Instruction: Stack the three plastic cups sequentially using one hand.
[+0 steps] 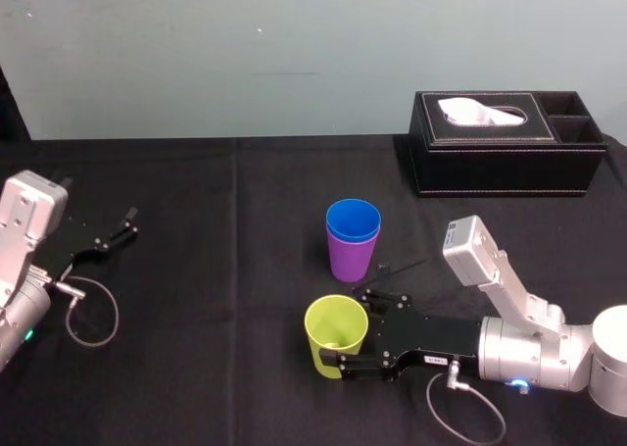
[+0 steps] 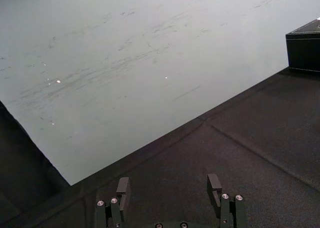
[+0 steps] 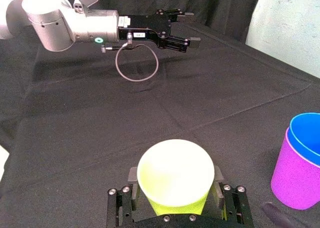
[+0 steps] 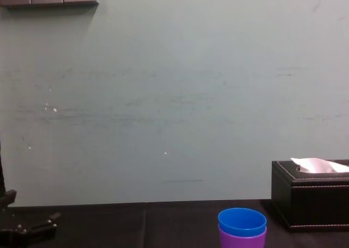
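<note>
The yellow-green cup [image 1: 336,330] stands upright on the black cloth, between the fingers of my right gripper [image 1: 343,332]. In the right wrist view the fingers [image 3: 132,176] are on either side of the yellow-green cup [image 3: 175,175], and the right gripper [image 3: 175,183] is still closing around it. Just beyond it, the blue cup [image 1: 353,219] is nested inside the purple cup [image 1: 351,260]; this pair also shows in the chest view as blue cup [image 4: 242,221] over purple cup [image 4: 242,239]. My left gripper [image 1: 122,225] rests open and empty at the far left.
A black tissue box [image 1: 505,142] stands at the back right of the table, behind the nested cups. A loop of cable [image 1: 93,319] lies by the left arm. Bare black cloth [image 1: 216,289] stretches between the two arms.
</note>
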